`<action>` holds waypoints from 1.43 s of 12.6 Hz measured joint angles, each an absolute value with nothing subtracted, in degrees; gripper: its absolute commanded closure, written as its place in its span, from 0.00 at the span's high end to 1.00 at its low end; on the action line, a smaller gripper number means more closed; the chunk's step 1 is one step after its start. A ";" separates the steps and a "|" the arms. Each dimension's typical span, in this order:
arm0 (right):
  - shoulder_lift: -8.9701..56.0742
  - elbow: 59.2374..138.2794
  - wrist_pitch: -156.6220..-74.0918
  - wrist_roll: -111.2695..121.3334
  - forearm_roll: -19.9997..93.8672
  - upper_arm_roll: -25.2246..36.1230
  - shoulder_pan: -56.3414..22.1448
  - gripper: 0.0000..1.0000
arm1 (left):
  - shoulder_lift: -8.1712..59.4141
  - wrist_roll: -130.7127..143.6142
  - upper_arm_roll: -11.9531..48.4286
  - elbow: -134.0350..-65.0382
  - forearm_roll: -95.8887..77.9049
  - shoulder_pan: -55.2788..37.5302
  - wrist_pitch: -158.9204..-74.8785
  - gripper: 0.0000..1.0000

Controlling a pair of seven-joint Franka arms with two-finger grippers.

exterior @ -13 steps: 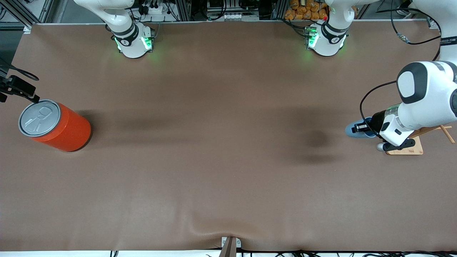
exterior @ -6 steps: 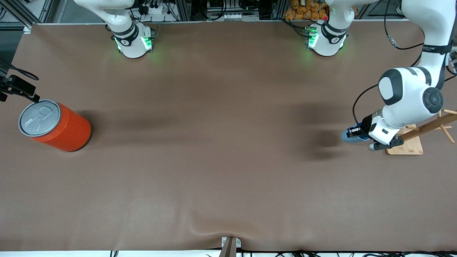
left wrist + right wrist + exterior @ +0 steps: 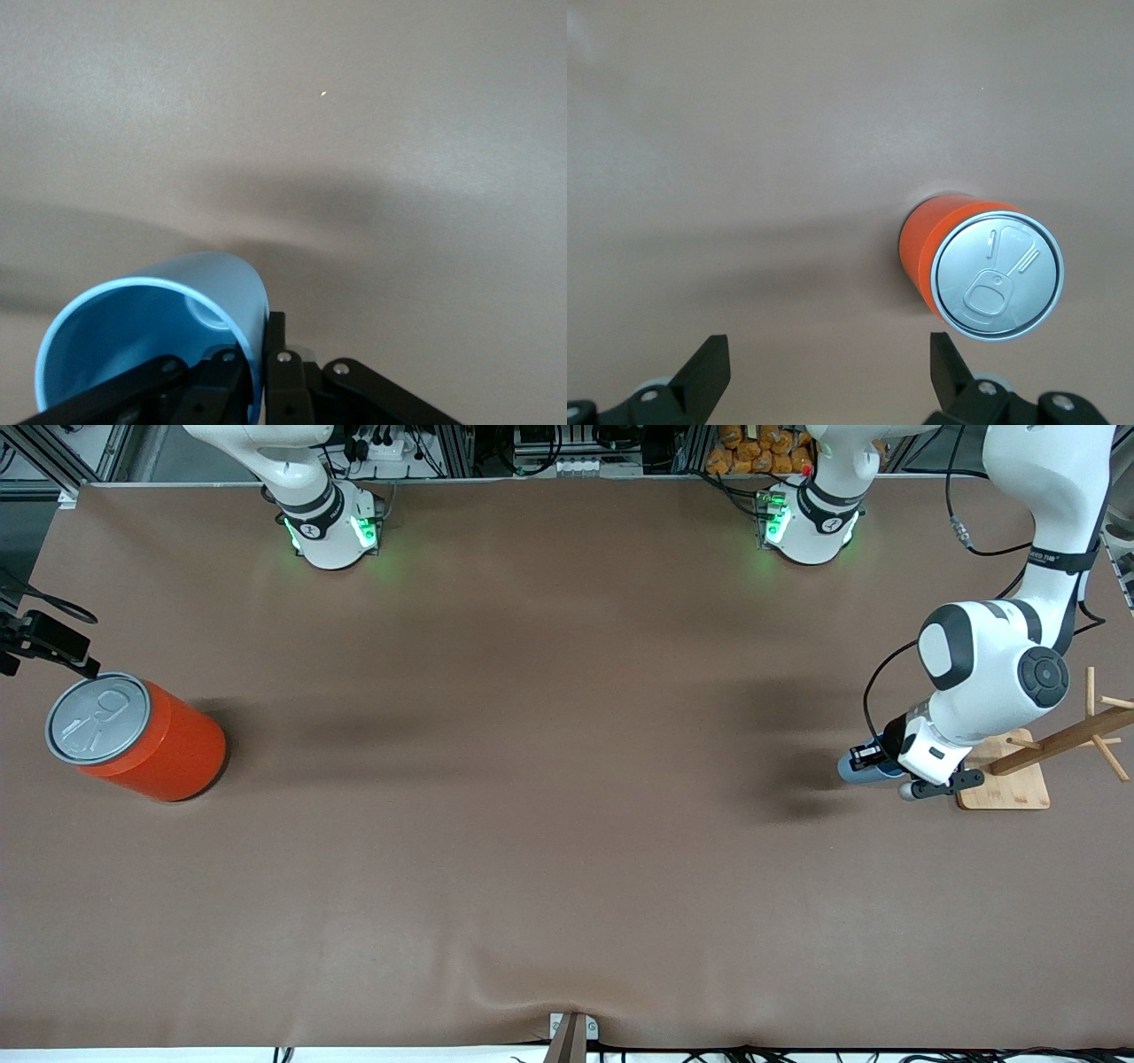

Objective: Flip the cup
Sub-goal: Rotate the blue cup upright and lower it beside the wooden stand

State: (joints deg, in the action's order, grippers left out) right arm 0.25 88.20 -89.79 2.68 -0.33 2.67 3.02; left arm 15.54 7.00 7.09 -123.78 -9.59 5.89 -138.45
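The light-blue cup point(image 3: 853, 772) hangs tilted over the table, beside the base of a wooden rack at the left arm's end. My left gripper point(image 3: 871, 759) is shut on its rim. In the left wrist view the cup point(image 3: 151, 332) shows its darker inside, with one finger inside the wall and one finger point(image 3: 285, 376) outside it. The left gripper point(image 3: 260, 367) pinches that wall. My right gripper point(image 3: 828, 372) waits open with nothing in it, over the table by the orange can at the right arm's end.
A big orange can point(image 3: 137, 735) with a grey pull-tab lid stands upright near the right arm's end; it also shows in the right wrist view point(image 3: 983, 266). A wooden rack point(image 3: 1010, 786) with slanted pegs stands at the left arm's end, close to the left arm.
The left arm has carried the cup a little away from the wooden rack toward the right arm's end, and its upper links have swung upright. The right gripper and the can have not moved.
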 measured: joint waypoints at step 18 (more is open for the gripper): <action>0.25 88.20 -89.81 2.65 -0.33 2.74 3.18 1.00 | 18.20 25.93 7.53 -126.73 4.89 4.08 -147.11 0.82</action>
